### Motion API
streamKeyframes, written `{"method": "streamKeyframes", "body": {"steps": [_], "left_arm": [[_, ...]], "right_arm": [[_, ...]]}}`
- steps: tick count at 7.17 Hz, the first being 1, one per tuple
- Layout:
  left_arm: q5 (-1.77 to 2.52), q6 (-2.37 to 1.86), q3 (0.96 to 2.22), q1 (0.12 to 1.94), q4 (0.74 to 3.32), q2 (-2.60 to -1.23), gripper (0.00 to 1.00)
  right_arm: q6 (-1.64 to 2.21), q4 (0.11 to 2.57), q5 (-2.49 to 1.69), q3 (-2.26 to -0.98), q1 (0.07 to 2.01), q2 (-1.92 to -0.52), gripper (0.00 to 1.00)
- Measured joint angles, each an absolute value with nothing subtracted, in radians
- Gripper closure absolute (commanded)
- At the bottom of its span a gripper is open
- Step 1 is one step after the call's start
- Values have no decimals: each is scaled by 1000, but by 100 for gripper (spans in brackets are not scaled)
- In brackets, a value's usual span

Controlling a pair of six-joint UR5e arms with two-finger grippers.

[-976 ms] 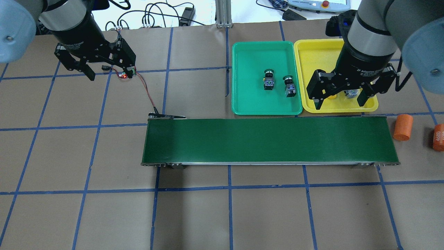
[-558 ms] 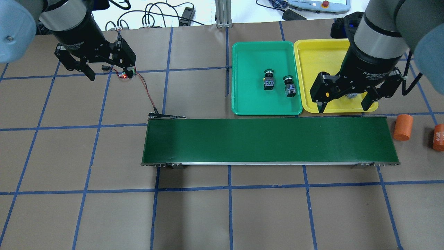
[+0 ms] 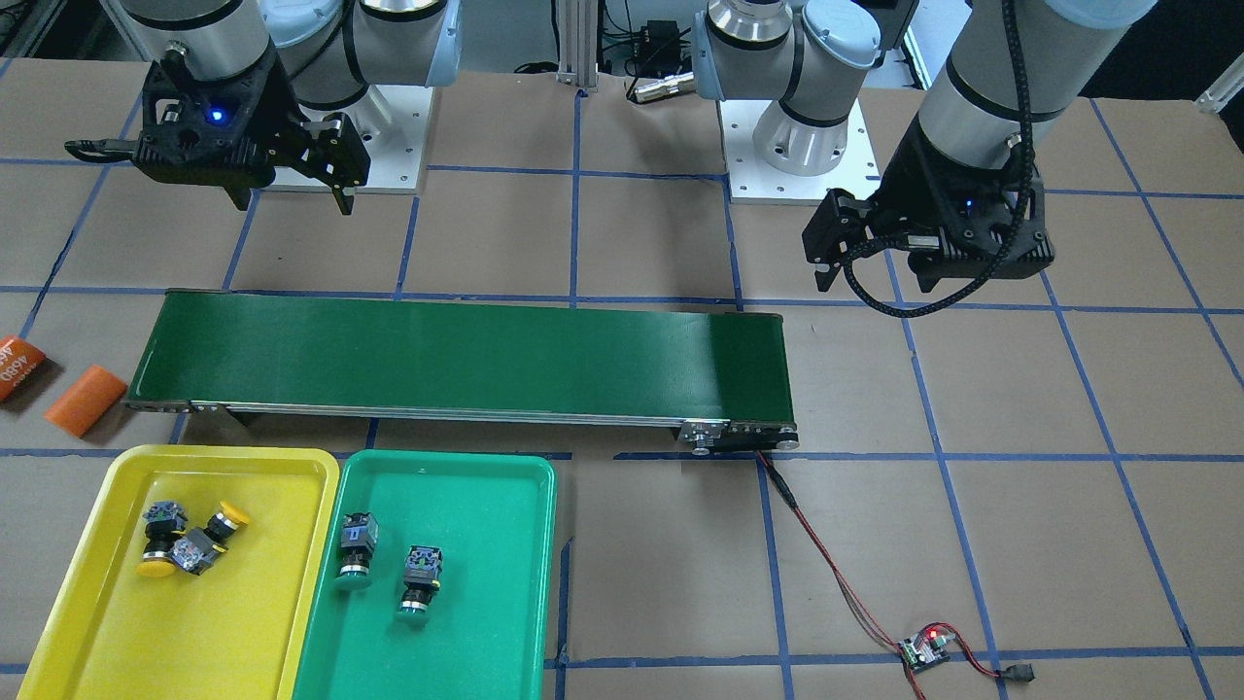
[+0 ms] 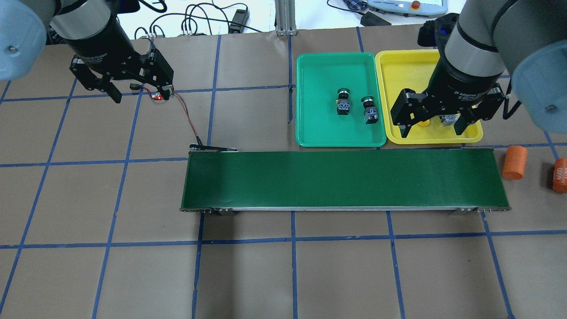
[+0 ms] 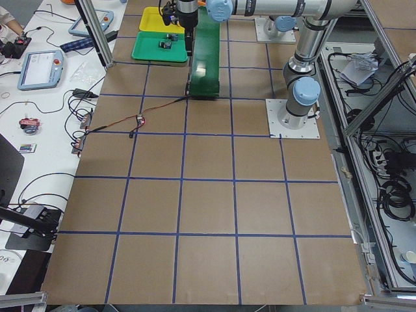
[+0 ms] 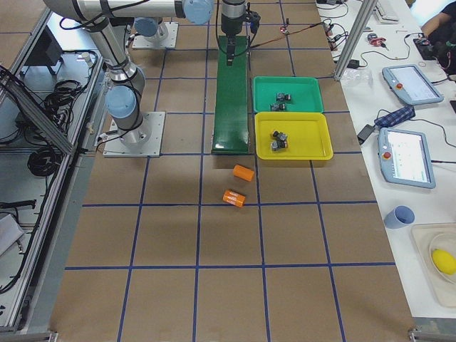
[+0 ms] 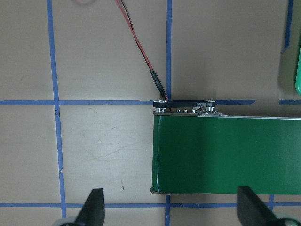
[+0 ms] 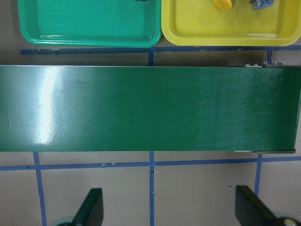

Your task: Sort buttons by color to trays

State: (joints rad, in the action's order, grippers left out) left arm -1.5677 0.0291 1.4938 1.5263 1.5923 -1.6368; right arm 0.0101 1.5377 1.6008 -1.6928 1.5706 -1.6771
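- Step in hand (our judgement): the sort looks finished. Two yellow-capped buttons [image 3: 199,549] lie touching each other in the yellow tray [image 3: 194,642]. Two green-capped buttons [image 3: 356,549] lie slightly apart in the green tray [image 3: 476,642]. We see no button outside the trays.
- Right gripper [image 4: 432,130]: fingers spread wide, holding nothing, raised high. Its wrist camera looks down on the conveyor belt [image 3: 457,355], with both trays beyond it.
- Left gripper [image 4: 141,91]: fingers likewise wide and empty, raised near the belt's wired end.
- Next move, as we judge it: nothing remains to pick, so it calls only for drawing the arms back without disturbing the trays.
- Surface: the table [image 3: 632,583] is covered in brown paper gridded with blue tape. The dark-green belt runs beside the trays, and two orange cylinders [image 3: 86,399] lie just past its end on the yellow tray's side. A red wire [image 3: 836,574] joins the belt to a small circuit board [image 3: 923,649] (red light on).
- Room: a white bench along the far side carries teach pendants [image 6: 407,157], loose cables and a blue cup [image 6: 401,216].
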Motion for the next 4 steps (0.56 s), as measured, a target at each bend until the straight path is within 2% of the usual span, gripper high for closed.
{"method": "streamKeyframes", "body": {"steps": [4], "left_arm": [[-1568,29,1493,1526,1592,-1637,0]], "right_arm": [[10,1545,1550,-1690,1571,-1680,0]]}}
